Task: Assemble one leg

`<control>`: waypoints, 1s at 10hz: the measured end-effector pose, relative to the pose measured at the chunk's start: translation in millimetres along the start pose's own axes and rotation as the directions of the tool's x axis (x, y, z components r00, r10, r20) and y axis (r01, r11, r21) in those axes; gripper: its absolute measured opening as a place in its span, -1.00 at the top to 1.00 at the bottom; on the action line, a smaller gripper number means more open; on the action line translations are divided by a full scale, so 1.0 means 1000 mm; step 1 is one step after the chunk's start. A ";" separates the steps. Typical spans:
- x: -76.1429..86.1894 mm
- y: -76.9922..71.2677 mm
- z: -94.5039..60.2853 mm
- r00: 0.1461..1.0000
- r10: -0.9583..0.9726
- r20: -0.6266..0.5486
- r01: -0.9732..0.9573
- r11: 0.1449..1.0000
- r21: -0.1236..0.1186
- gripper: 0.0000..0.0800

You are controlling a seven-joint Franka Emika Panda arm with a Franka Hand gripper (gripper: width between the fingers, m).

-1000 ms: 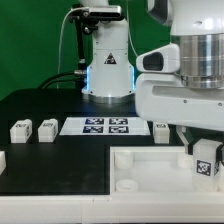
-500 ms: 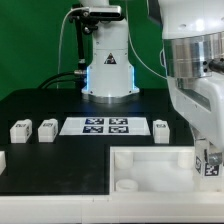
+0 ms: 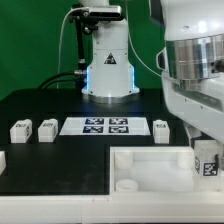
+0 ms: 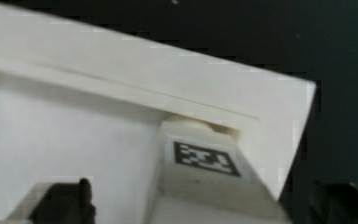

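One leg (image 3: pixel 207 161), a small white block with a black-and-white tag, stands upright at the near right corner of the large white tray (image 3: pixel 150 160). It also shows in the wrist view (image 4: pixel 208 160), set at the tray's corner (image 4: pixel 87 110). My gripper (image 3: pixel 205 152) is around this leg. In the wrist view the gripper (image 4: pixel 202 197) straddles it, with one dark finger (image 4: pixel 66 200) standing apart from the leg's side, so the jaws look open. Three more legs lie on the black table at the exterior view's left (image 3: pixel 20 129), (image 3: pixel 46 129) and right (image 3: pixel 162 128).
The marker board (image 3: pixel 97 126) lies flat between the loose legs. The arm's base (image 3: pixel 106 70) stands behind it. A small white piece (image 3: pixel 2 160) sits at the exterior view's left edge. The arm's white body fills the upper right.
The wrist has turned about the leg: the broad white hand seen a second ago now faces narrow side on. The leg has stayed at the tray's corner.
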State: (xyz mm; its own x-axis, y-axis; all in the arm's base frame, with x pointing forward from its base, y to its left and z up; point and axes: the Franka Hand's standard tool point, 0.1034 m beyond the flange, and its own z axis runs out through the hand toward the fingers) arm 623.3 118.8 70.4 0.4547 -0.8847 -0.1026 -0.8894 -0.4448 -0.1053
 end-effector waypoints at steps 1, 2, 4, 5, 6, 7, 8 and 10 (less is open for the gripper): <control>0.000 0.000 0.000 1.000 -0.019 0.002 0.019 1.000 0.002 -0.60; 0.001 0.000 0.000 0.990 -0.139 0.001 0.139 0.990 0.001 -0.60; 0.001 0.001 0.000 0.918 -0.396 0.000 0.396 0.918 -0.010 -0.62; 0.000 0.000 -0.002 0.814 -0.581 0.000 0.580 0.813 -0.039 -0.62; 0.003 -0.001 -0.005 0.680 -0.733 0.001 0.732 0.680 -0.046 -0.62; 0.006 -0.001 -0.005 0.580 -0.815 -0.003 0.814 0.579 -0.045 -0.62; 0.008 0.000 -0.004 0.549 -0.835 -0.015 0.834 0.550 -0.045 -0.62; 0.007 0.000 -0.003 0.571 -0.821 -0.015 0.820 0.571 -0.045 -0.30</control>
State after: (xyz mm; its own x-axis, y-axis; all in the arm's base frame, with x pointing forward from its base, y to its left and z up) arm 626.3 112.0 72.8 0.9890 -0.1418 0.0424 -0.1370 -0.9856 -0.0996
